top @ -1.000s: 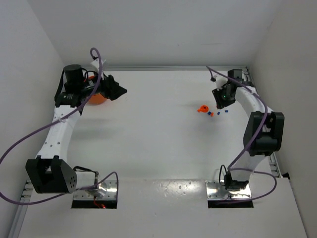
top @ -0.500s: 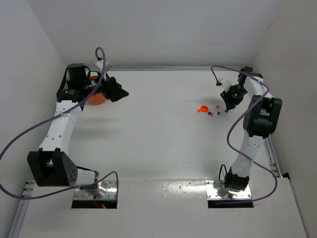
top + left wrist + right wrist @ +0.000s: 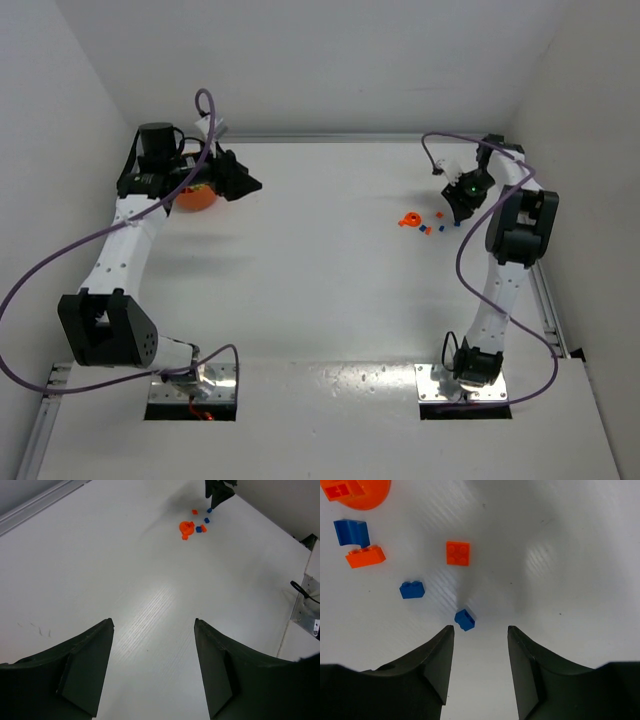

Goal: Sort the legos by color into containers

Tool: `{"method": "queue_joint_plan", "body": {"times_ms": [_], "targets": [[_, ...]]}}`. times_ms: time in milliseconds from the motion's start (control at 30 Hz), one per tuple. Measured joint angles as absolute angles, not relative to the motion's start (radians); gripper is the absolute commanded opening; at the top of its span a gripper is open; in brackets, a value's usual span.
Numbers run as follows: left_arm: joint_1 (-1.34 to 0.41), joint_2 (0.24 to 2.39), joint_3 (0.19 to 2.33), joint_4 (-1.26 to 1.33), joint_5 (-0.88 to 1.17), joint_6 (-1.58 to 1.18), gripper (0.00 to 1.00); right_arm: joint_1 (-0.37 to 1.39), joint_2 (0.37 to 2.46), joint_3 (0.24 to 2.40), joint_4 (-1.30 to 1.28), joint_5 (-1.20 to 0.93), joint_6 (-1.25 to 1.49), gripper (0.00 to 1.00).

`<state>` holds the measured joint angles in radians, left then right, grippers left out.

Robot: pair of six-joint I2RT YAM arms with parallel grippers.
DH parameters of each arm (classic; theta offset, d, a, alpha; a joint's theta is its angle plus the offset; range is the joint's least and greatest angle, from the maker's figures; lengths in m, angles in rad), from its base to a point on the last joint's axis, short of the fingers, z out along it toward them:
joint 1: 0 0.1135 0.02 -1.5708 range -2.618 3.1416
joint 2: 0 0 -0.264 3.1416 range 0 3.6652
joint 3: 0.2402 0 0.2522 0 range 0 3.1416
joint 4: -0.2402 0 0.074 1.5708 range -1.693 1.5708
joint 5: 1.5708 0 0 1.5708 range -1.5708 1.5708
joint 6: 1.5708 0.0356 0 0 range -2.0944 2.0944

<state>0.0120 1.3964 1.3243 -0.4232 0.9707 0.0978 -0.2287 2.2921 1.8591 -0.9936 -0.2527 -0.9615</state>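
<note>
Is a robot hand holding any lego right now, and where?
No. Both are open and empty: the left gripper and the right gripper, with a blue brick lying just ahead of it.

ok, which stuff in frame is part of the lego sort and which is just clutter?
Job: blue bricks, orange bricks, round orange piece beside them, orange bowl, left tool, right tool, both open.
Not job: purple cables, metal base plates.
</note>
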Motion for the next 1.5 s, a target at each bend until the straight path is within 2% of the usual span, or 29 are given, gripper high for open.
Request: {"method": "queue_joint_plan", "body": {"times_ms": [667,833,1067,1233,1367,1500], "targets": [[0.012,1.440,1.346,-0.424,0.984,0.093,0.71,-0.229,2.341,1.861,-1.039,-0.244,-1.022,0.46],[0.012,1.440,1.346,-0.424,0.984,0.093,0.71,-0.229,2.342,1.861,-1.038,-0.242,-1.023,0.34],[0.012,1.440,1.346,-0.424,0.984,0.093,0.71,-0.224,2.294,1.768,-0.957,-0.232,-1.048,0.29],[0.012,1.440,1.346,-0.424,0.984,0.092,0.71,-0.220,2.222,1.644,-0.895,-0.225,-1.063,0.11],[0.012,1.440,1.346,-0.415,0.978,0.070,0.72,-0.219,2.202,1.616,-0.884,-0.230,-1.070,0.09],[0.012,1.440,1.343,-0.384,0.934,0.015,0.78,-0.221,2.175,1.572,-0.888,-0.262,-1.069,0.06]]}}
